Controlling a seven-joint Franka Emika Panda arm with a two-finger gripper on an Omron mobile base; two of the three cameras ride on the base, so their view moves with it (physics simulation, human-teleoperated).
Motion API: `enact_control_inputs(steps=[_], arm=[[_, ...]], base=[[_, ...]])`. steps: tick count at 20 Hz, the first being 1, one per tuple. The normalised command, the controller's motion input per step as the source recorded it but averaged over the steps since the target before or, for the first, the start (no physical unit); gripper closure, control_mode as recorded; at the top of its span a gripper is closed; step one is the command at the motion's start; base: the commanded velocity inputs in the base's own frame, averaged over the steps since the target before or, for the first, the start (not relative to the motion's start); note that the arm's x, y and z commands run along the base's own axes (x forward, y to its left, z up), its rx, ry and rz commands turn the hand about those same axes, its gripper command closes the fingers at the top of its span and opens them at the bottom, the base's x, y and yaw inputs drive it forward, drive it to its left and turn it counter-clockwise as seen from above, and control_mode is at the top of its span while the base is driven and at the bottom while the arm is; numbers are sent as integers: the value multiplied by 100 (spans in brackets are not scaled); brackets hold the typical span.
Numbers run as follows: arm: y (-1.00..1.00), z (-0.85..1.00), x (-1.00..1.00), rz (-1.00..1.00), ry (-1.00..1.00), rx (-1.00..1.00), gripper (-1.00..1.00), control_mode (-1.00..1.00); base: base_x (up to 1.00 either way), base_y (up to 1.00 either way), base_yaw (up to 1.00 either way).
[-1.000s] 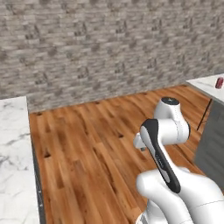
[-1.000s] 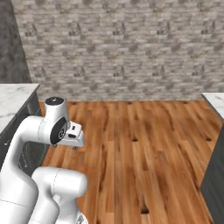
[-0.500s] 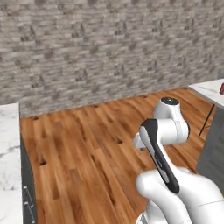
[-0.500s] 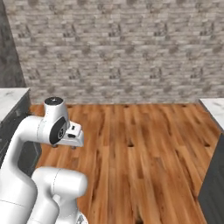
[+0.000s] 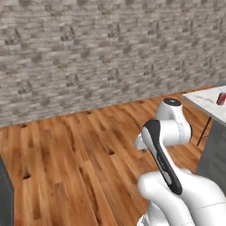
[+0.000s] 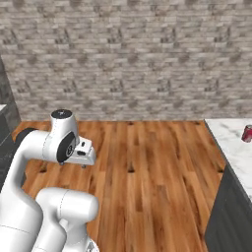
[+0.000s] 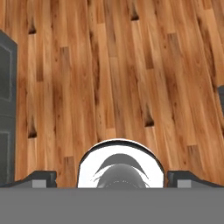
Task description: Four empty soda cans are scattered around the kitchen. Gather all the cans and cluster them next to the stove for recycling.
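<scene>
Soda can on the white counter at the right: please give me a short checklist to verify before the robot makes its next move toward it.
1. Target seen: a red soda can stands upright on the marble counter, near the right edge of both base views. Ok.
2. Gripper free: jaws wide apart, nothing between them, pointed down at the wood floor. Ok.
3. Floor between robot and counter free of obstacles. Ok.
4. Can within arm's reach: it looks too far away, so the base likely must drive closer. Not ok.
5. Stove located for the drop-off. Cannot tell.
6. Other cans located. Cannot tell.
</scene>
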Motion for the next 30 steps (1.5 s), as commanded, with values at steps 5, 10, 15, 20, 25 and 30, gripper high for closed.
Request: enact_control_inputs(steps=[5, 10, 15, 20, 25, 30], arm=[[0, 0, 0, 0, 0, 0, -100, 100], [0, 0, 0, 0, 0, 0, -100, 100], [0, 0, 0, 0, 0, 0, -100, 100], [0, 0, 0, 0, 0, 0, -100, 100], [0, 0, 0, 0, 0, 0, -100, 100], [0, 0, 0, 0, 0, 0, -100, 100]], base=[[50, -10, 0], [49, 0, 0], [48, 0, 0], [60, 0, 0], [68, 0, 0], [60, 0, 0]])
